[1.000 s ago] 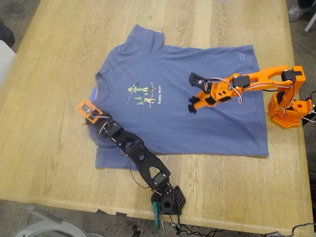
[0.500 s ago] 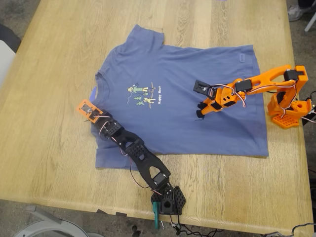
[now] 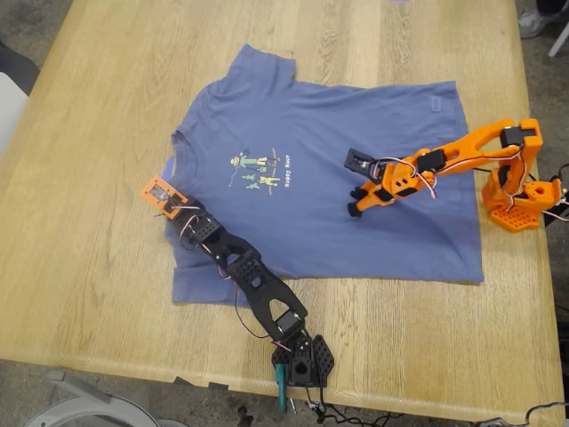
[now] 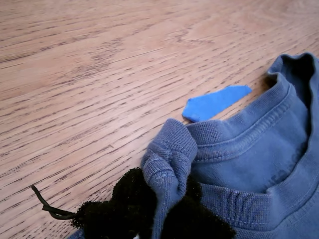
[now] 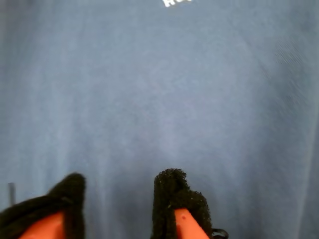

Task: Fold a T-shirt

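The slate-blue T-shirt (image 3: 338, 169) lies flat on the wooden table, print side up, its collar toward the exterior view's left. My first gripper (image 4: 159, 201), on the black arm (image 3: 253, 280), is shut on a bunched fold of the T-shirt (image 4: 167, 159) beside the collar (image 4: 259, 149), at the shirt's edge (image 3: 175, 216). My second gripper (image 5: 122, 194), on the orange arm (image 3: 453, 149), is open and hovers just over plain cloth at the shirt's middle (image 3: 355, 206), below the white text. Its black fingertips (image 5: 172, 186) have nothing between them.
A small blue tape scrap (image 4: 214, 102) lies on the bare wood beside the collar (image 3: 169, 166). The orange arm's base (image 3: 520, 200) stands at the exterior view's right table edge, and the black arm's base (image 3: 302, 356) at the near edge.
The orange arm has shifted only slightly over the shirt's middle. The black arm has barely moved and still holds the fold.
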Robot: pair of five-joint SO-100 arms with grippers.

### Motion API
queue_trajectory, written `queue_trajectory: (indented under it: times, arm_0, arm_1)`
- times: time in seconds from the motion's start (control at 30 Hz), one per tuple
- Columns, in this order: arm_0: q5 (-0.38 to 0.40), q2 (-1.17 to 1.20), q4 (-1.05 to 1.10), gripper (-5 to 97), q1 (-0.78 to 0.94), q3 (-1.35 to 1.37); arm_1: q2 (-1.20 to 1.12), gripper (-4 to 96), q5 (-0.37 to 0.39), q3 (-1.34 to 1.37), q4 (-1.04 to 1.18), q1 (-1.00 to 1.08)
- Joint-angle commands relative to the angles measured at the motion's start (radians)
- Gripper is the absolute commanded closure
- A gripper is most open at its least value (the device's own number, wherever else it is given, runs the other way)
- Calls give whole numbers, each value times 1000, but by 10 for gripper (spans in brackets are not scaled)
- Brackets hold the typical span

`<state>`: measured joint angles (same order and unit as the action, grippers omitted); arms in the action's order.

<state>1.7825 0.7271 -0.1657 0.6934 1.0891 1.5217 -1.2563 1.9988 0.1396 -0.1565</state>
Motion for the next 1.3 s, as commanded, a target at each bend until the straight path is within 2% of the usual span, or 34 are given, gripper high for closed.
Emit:
queue_trajectory:
  times: [0.0,0.3,0.67,0.8,1.1,1.27]
  arm_0:
    - [12,95,-18,918,-54,-32]
    - [12,92,-18,918,-55,-25]
    - [14,160,-77,918,-64,-20]
    - [14,201,-94,918,-77,-3]
    - [17,345,-114,918,-101,117]
    - [20,476,-109,918,-109,265]
  arm_1:
    - [5,595,6,-72,-3,-11]
    - [-41,582,5,-80,12,-26]
    - [-267,614,5,-201,-5,17]
    - [-368,622,8,-319,57,12]
    - [-652,647,14,-770,319,8]
    - [-715,731,6,-877,393,8]
